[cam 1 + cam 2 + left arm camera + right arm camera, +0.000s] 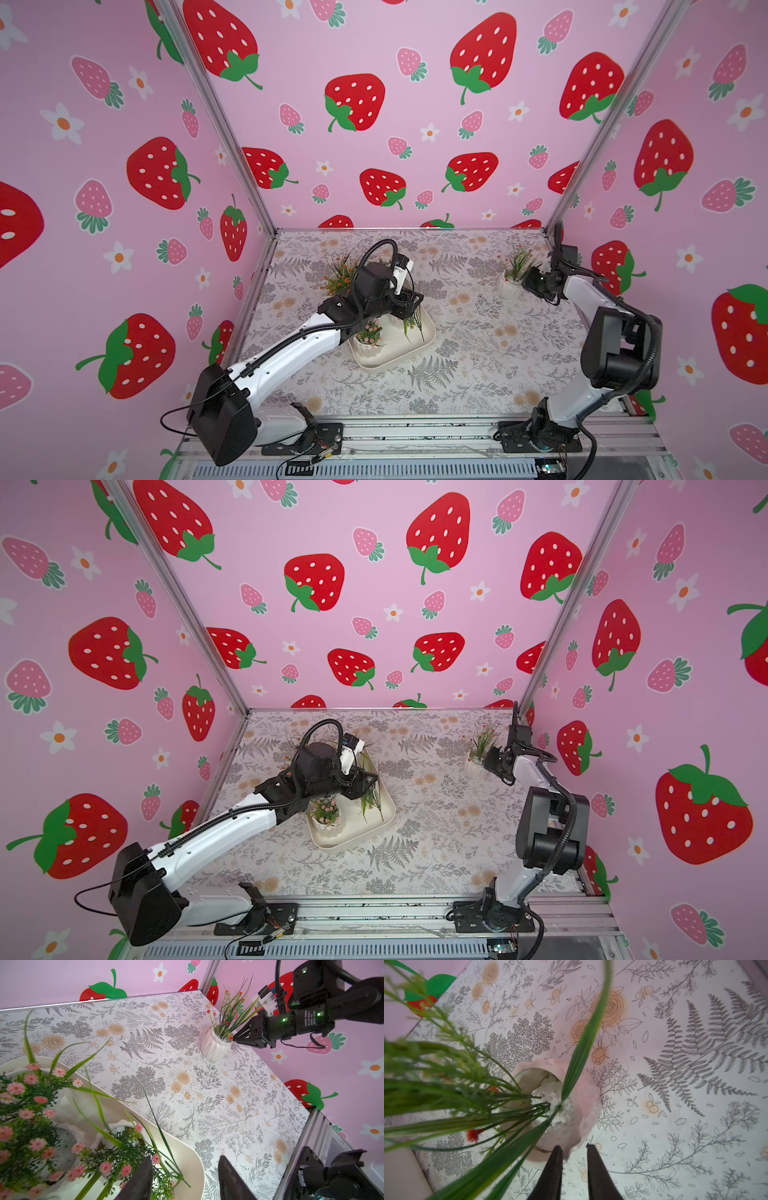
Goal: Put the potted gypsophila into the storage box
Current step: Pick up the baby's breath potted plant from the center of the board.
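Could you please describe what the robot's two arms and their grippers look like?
The left arm and right arm share glossy white link shells between bulky black joint housings. Ribbed black cable conduit runs along each. The left gripper and right gripper are matt black, with tapered, pointed fingers. Small green lights glow on the right wrist's black camera barrel.

Walls (415, 62): pink, printed with red and pink strawberries, green leaves, white orange-centred flowers.
Desk (478, 365): white cover, grey ferns, tan roses.
Box (399, 360): cream-white, plain.
Pots (509, 289): white, ribbed.
Boxed plant (370, 332): pink blooms, dark green foliage.
Far-right-corner plant (517, 259): green blades, red-orange buds.
Arms (299, 349): white shells, black joints.
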Robot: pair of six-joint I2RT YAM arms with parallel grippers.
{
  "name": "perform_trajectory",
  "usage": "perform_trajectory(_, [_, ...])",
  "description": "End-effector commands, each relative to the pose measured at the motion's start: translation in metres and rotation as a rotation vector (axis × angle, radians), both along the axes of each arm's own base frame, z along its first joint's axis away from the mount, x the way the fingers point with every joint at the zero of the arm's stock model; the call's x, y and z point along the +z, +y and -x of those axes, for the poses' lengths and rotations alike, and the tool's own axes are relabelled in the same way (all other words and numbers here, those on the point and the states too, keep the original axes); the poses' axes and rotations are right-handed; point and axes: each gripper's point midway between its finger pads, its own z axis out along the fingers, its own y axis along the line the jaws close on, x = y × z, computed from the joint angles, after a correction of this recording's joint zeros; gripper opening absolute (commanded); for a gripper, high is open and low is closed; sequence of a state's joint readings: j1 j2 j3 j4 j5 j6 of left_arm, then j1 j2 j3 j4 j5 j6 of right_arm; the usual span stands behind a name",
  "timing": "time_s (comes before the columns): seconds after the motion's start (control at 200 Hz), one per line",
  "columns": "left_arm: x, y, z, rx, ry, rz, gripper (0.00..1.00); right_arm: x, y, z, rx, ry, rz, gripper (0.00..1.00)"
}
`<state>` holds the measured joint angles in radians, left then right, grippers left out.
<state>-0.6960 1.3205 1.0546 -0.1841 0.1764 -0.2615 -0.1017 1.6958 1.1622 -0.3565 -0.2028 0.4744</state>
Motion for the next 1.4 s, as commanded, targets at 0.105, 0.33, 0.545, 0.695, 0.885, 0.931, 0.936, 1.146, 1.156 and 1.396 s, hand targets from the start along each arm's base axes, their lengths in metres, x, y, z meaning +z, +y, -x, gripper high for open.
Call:
perform_trajectory(0.105, [0.014, -0.009, -0.004, -0.028, -0.034, 0.012, 0.53, 0.008, -0.001, -0.013, 0.002, -0.012, 0.006, 0.24])
perform_trajectory(0.33, [0.015, -0.008, -0.005, -0.028, -0.044, 0.004, 0.53, -0.001, -0.006, -0.015, -0.005, 0.013, 0.034, 0.24])
perform_trajectory(0.545, [0.014, -0.006, -0.004, -0.027, -0.047, -0.005, 0.53, -0.006, -0.009, -0.018, -0.005, 0.034, 0.055, 0.26])
perform_trajectory(0.695, [0.013, -0.004, -0.004, -0.026, -0.052, -0.015, 0.53, -0.012, -0.011, -0.019, -0.004, 0.054, 0.064, 0.27])
perform_trajectory(0.885, [0.012, -0.003, -0.003, -0.029, -0.055, -0.026, 0.53, -0.017, -0.010, -0.020, -0.002, 0.067, 0.071, 0.27])
perform_trajectory(0.931, [0.012, -0.002, -0.003, -0.029, -0.056, -0.028, 0.53, -0.019, -0.010, -0.020, -0.003, 0.074, 0.072, 0.26])
perform_trajectory(0.936, [0.011, -0.002, -0.003, -0.029, -0.056, -0.030, 0.53, -0.019, -0.011, -0.020, -0.003, 0.074, 0.074, 0.26])
perform_trajectory(1.146, [0.009, 0.001, -0.001, -0.023, -0.057, -0.038, 0.53, -0.020, -0.010, -0.017, -0.001, 0.088, 0.089, 0.17])
perform_trajectory(1.156, [0.010, 0.002, -0.001, -0.024, -0.060, -0.038, 0.53, -0.021, -0.010, -0.016, 0.000, 0.089, 0.090, 0.17])
perform_trajectory(1.396, [0.009, 0.007, 0.004, -0.012, -0.059, -0.039, 0.53, -0.013, -0.006, -0.013, 0.007, 0.073, 0.085, 0.04])
